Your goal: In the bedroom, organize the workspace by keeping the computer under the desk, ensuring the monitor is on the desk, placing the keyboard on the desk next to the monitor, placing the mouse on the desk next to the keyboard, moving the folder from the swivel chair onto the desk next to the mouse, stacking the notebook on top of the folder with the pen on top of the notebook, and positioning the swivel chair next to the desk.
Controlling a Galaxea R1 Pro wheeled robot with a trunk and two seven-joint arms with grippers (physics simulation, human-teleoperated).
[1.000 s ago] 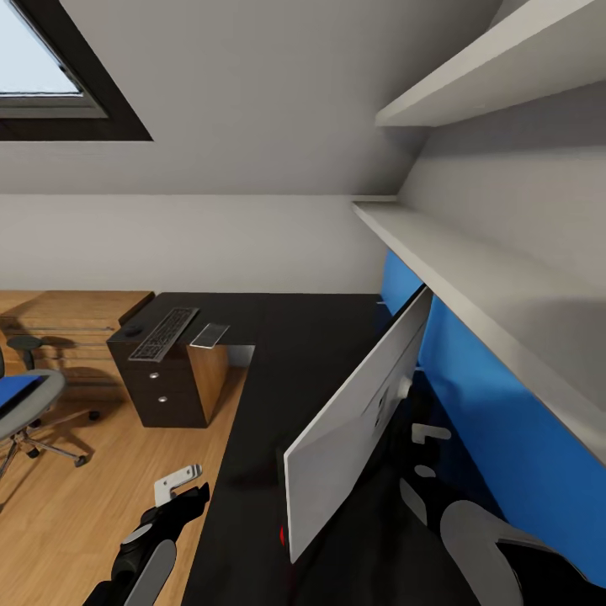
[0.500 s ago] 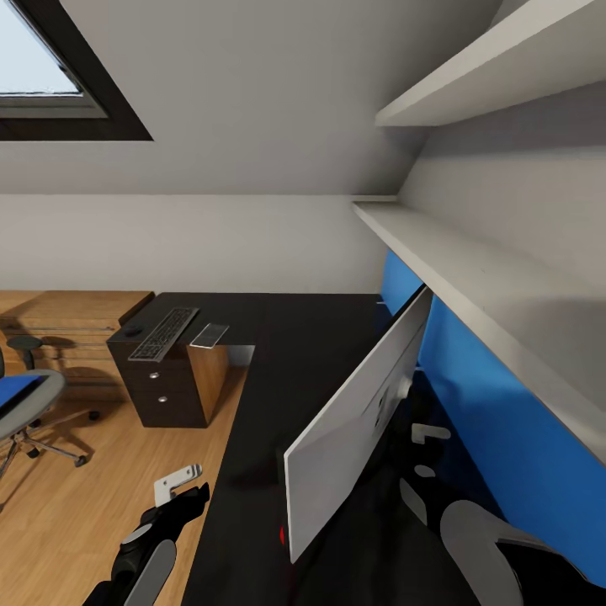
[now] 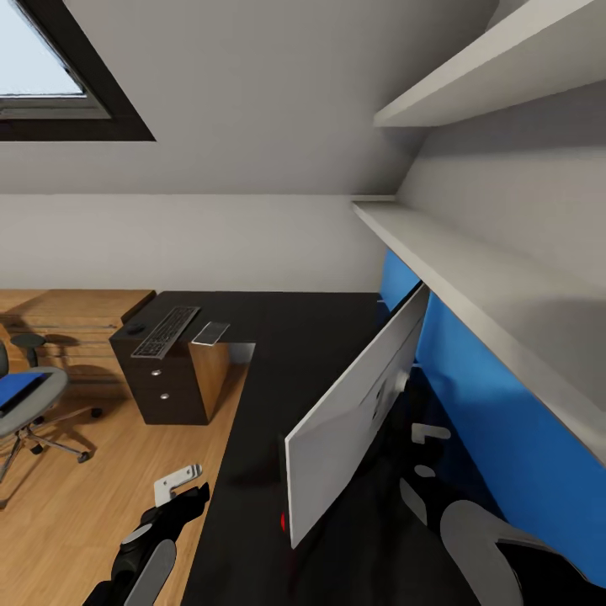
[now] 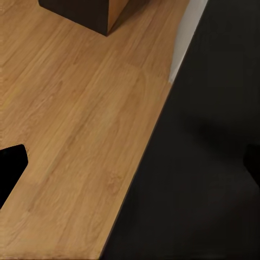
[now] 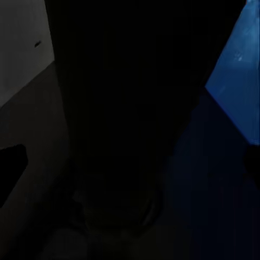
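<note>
The monitor (image 3: 353,412) is seen from its white back, tilted on the black desk (image 3: 278,353) before the blue back panel (image 3: 505,421). The keyboard (image 3: 165,331) and mouse (image 3: 134,329) are laid on the far drawer unit (image 3: 164,391). The folder (image 3: 18,391) rests on the swivel chair (image 3: 34,404). The left gripper (image 3: 178,486) is held over the floor beside the desk edge; whether either gripper is parted cannot be told. The right gripper (image 3: 425,450) is placed behind the monitor.
</note>
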